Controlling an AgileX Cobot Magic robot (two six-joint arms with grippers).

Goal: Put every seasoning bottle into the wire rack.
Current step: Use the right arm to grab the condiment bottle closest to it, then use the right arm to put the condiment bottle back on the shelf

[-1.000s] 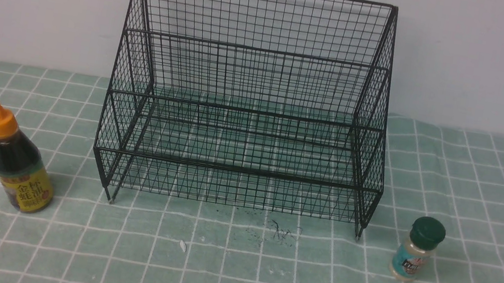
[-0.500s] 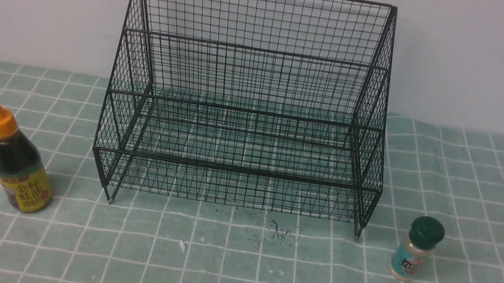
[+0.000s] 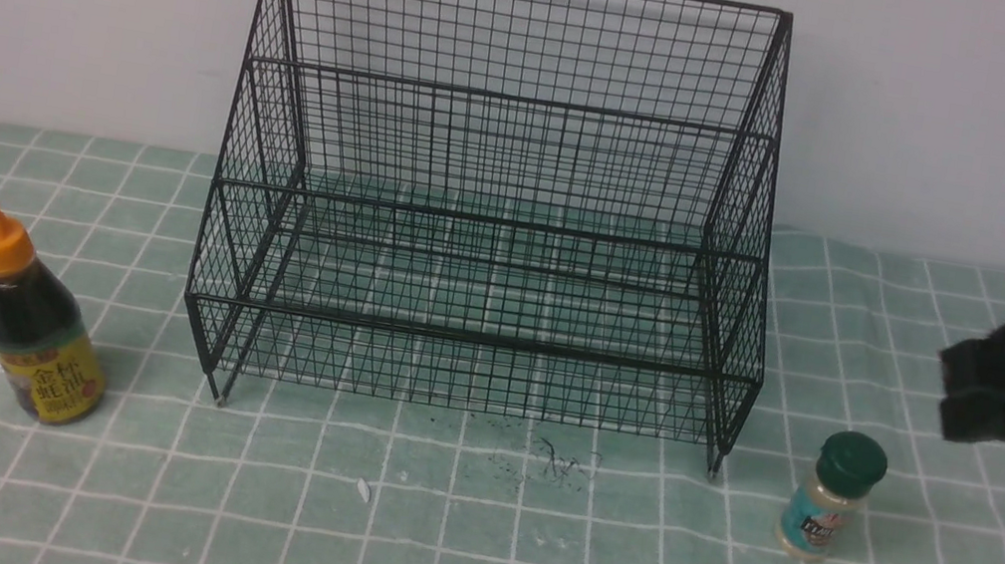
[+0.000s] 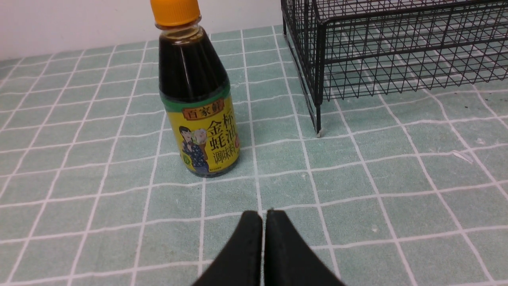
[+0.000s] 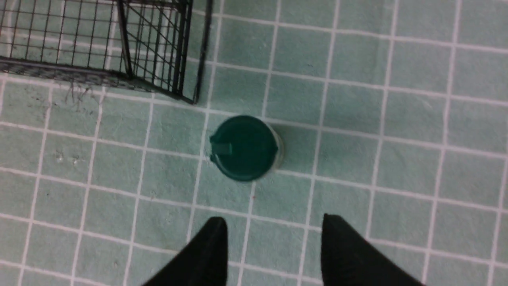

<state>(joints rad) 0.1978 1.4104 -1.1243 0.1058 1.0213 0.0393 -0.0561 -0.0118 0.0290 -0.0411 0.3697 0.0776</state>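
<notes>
Our right gripper [image 5: 274, 222]: apart, near green-capped shaker [image 5: 243, 147] | our left gripper [image 4: 264, 216]: together (oyster-sauce bottle [image 4: 196, 99] close by) | both bottles stand outside wire rack [image 3: 511, 102]

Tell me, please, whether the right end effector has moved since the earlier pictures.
Yes. The right end effector has entered the front view from the right edge, toward the rack, above and right of the shaker.

Your green-checked desk [image 3: 439, 555] carries the wire rack [image 3: 474, 336] on its short legs at the far middle. The dark-sauce bottle [image 3: 36, 329] stands upright at near left, the shaker [image 3: 826, 500] at near right. In front of the rack lie a white scrap [image 3: 364, 490] and dark specks [image 3: 550, 459], perhaps pen marks.
</notes>
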